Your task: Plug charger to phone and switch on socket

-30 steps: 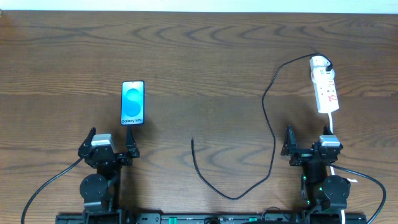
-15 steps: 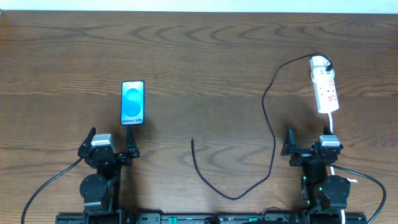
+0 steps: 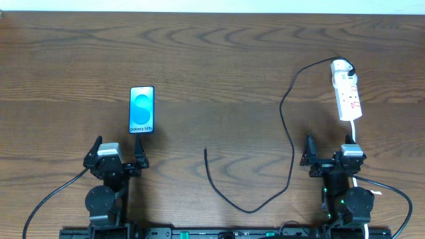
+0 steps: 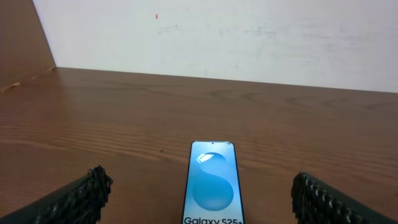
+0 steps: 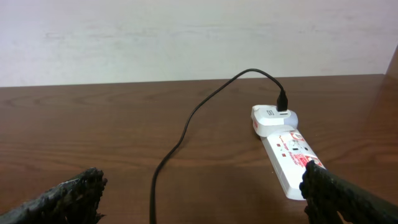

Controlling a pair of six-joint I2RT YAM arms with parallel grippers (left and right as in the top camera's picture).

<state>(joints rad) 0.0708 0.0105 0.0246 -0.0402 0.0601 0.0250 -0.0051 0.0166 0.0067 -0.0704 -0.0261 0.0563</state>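
Both pincers stand wide and empty, the left gripper [image 3: 118, 145] just in front of the phone [image 3: 141, 109] and the right gripper [image 3: 330, 151] just short of the socket [image 3: 347, 96]. Nothing has shifted in the last second, so I'd say the job hasn't started. The charger [image 3: 290, 149], a thin, limp black cable, loops from the strip's white adapter [image 5: 273, 118] to its free plug on the wood-grain table [image 3: 219, 60], well apart from the slim, glossy phone.

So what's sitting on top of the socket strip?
A white adapter sits on the socket's far end, with the charger cable plugged into it. The outlet beneath it is covered.
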